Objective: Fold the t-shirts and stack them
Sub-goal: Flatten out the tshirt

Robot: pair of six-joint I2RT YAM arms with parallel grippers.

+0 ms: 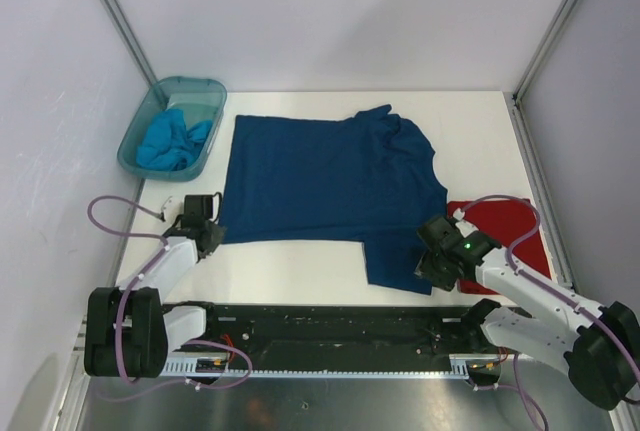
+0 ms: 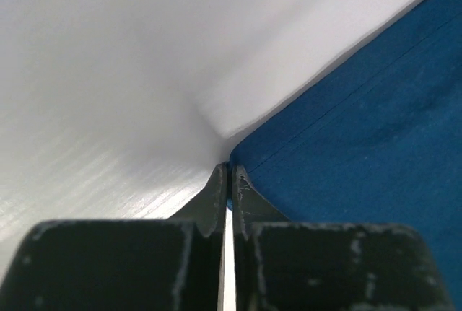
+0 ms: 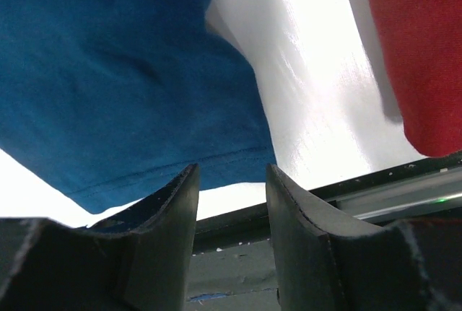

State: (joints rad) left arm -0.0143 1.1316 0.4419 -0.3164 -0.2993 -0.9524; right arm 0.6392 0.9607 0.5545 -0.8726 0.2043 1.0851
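The navy blue t-shirt point(image 1: 330, 181) lies spread flat across the middle of the table. My left gripper point(image 1: 212, 236) sits at its near-left corner. In the left wrist view that gripper point(image 2: 229, 170) is shut, with the tip of the navy corner point(image 2: 361, 130) pinched between its fingers. My right gripper point(image 1: 430, 256) hovers by the near-right sleeve. Its jaws point(image 3: 231, 170) stand open and empty, just short of the sleeve hem point(image 3: 123, 73). A folded red t-shirt point(image 1: 500, 231) point(image 3: 419, 51) lies to its right. The turquoise t-shirt point(image 1: 175, 143) is bunched in the tub.
A translucent teal tub point(image 1: 137, 136) stands at the far left corner. The black rail point(image 1: 330, 326) runs along the table's near edge, just behind my right gripper. White walls close in the table on three sides.
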